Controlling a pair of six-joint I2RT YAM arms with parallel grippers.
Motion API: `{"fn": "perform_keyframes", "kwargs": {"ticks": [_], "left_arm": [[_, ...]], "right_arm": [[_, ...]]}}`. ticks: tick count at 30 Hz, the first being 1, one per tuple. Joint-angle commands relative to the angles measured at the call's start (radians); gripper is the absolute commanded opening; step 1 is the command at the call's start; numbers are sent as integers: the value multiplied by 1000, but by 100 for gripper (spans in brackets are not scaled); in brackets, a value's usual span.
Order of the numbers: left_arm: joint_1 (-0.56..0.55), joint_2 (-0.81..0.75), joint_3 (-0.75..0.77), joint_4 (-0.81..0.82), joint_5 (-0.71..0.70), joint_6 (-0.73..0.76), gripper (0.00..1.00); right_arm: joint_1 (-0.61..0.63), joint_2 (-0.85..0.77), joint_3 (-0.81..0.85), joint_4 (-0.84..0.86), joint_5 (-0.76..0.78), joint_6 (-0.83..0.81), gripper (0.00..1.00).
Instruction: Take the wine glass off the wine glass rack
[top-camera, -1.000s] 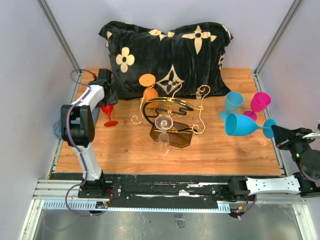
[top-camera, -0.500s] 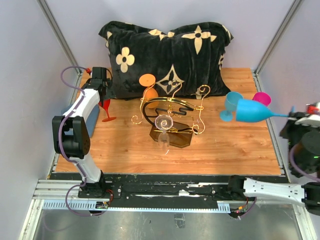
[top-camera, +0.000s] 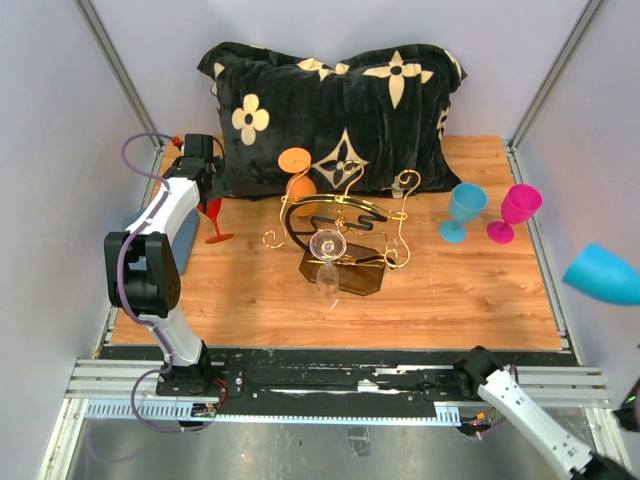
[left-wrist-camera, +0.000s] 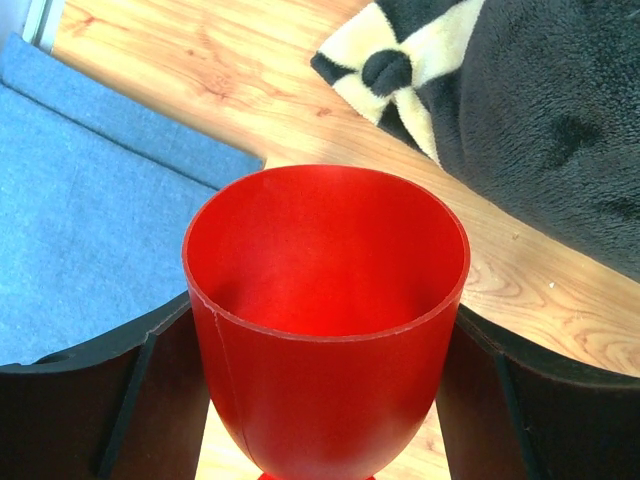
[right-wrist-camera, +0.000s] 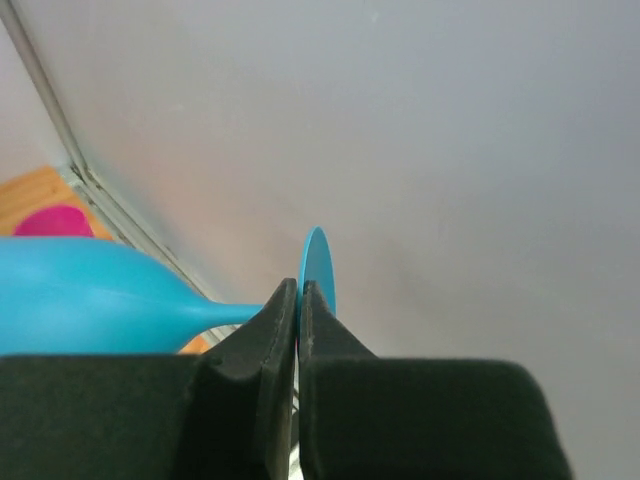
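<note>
The wine glass rack (top-camera: 345, 222), gold scrolls and black rails on a dark base, stands mid-table. A clear wine glass (top-camera: 327, 252) hangs upside down on it, and an orange glass (top-camera: 297, 176) sits at its back left. My left gripper (top-camera: 207, 180) is at the far left; its fingers (left-wrist-camera: 150, 390) press both sides of a red wine glass (left-wrist-camera: 325, 300), whose foot (top-camera: 218, 238) is off the table. My right gripper (right-wrist-camera: 299, 300) is shut on the foot of a blue wine glass (right-wrist-camera: 90, 295), held in the air at the right edge (top-camera: 605, 272).
A black patterned pillow (top-camera: 330, 100) lies along the back. A blue glass (top-camera: 465, 208) and a pink glass (top-camera: 515, 210) stand upright at the right. A blue cloth (left-wrist-camera: 90, 200) lies at the left edge by the red glass. Walls close both sides.
The right arm lifted the blue glass higher and swung it right, past the table edge. The left arm rose slightly with the red glass, then stayed still.
</note>
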Motion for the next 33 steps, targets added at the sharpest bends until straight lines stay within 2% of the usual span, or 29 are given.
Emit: {"fn": "perform_keyframes", "kwargs": {"ticks": [1,2,3,5,6,9,12,14,16,24,29,33], "left_arm": [[5,-7,7,17,15,-14,56],[5,-6,9,15,17,-14,56],[5,-7,10,14,16,-12,56],[5,-12,12,8,11,-10,56],[5,-17,11,7,13,-8,56],[5,-32,1,17,24,-7,56],[5,-36,-3,16,25,-4,56],[5,-37,-7,20,28,-5,56],[5,-34,-11,23,37,-9,57],[5,-38,-24,25,55,-12,57],[5,-49,-39,36,66,-12,57],[5,-52,-48,36,62,-12,57]], "right_arm": [[-117,-193,-329,461,-218,-339,1],[-77,-170,-320,316,-209,-176,1],[-31,-156,-298,74,-221,20,1],[101,-170,-327,-113,-177,318,1],[172,-195,-352,-178,-143,444,1],[396,-334,-450,-256,-71,674,1],[497,-425,-513,-304,-25,785,1],[558,-420,-485,-470,0,1001,1],[654,-442,-466,-519,14,1047,1],[963,-443,-332,-520,59,1100,1],[996,-444,-274,-519,73,1075,1],[949,-428,-379,-477,123,1078,1]]}}
